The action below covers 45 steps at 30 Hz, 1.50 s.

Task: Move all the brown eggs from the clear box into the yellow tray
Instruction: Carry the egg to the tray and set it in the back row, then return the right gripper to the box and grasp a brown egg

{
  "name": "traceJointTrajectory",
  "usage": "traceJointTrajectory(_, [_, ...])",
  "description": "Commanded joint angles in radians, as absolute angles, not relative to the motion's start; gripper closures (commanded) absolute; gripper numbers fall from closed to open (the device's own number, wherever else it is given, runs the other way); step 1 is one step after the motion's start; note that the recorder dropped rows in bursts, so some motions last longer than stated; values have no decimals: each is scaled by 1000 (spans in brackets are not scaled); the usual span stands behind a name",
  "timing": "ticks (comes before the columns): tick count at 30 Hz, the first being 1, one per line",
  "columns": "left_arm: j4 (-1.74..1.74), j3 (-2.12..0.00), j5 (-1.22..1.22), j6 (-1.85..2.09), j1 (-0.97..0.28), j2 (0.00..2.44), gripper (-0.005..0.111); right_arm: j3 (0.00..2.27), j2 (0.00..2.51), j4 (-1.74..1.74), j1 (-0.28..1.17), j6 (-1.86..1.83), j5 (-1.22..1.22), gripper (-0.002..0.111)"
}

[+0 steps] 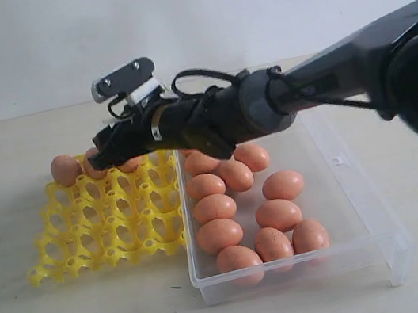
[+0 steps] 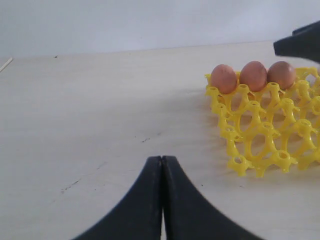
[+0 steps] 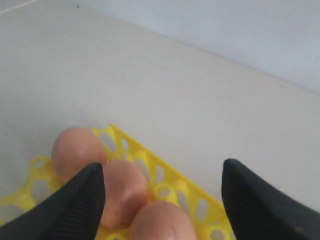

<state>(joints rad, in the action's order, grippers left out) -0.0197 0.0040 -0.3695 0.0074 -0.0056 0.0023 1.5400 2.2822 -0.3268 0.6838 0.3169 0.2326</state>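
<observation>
Releasing step; right tool (image 3: 162, 172), jaws wide, over third brown egg (image 3: 162, 222) in yellow tray's (image 1: 100, 223) back-edge row; rise straight up without nudging it; left tool (image 2: 162, 165) closed.

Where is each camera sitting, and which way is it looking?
Exterior view: off the arms, facing the white wall; sees the square yellow plastic egg tray, clear plastic box of brown eggs, right arm.
Left wrist view: on the left wrist, looking along the table at the tray's corner; shut left gripper shows.
Right wrist view: on the right wrist, looking down at the tray's edge; open right gripper shows.
Shared: both wrist views show three tray eggs.
</observation>
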Motion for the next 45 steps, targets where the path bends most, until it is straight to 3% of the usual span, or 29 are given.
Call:
traceJointTrajectory(1, [-16, 0, -361, 7, -10, 0, 107, 1546, 2097, -407, 678, 306, -10, 44])
traceJointTrajectory(7, [-16, 0, -361, 7, -10, 0, 107, 1555, 1966, -426, 669, 239, -601, 48])
traceJointTrajectory(12, [-16, 0, -361, 7, -10, 0, 107, 1555, 1984, -422, 630, -32, -818, 49])
traceJointTrajectory(16, [-16, 0, -361, 7, -10, 0, 107, 1555, 2047, -414, 573, 143, -826, 49])
traceJointTrajectory(31, [-16, 0, -361, 7, -10, 0, 107, 1555, 2198, -287, 541, 97, -703, 49])
traceJointTrajectory(33, [-16, 0, -361, 7, -10, 0, 107, 1555, 2206, -289, 541, 97, -708, 60])
traceJointTrajectory(36, [-16, 0, -361, 7, -10, 0, 107, 1555, 2207, -323, 541, 89, -708, 101])
traceJointTrajectory(37, [-16, 0, -361, 7, -10, 0, 107, 1555, 2205, -325, 541, 70, -712, 108])
traceJointTrajectory(41, [-16, 0, -361, 7, -10, 0, 107, 1555, 2148, -305, 541, 63, -667, 108])
traceJointTrajectory(45, [-16, 0, -361, 7, -10, 0, 107, 1551, 2094, -138, 541, 60, -445, 108])
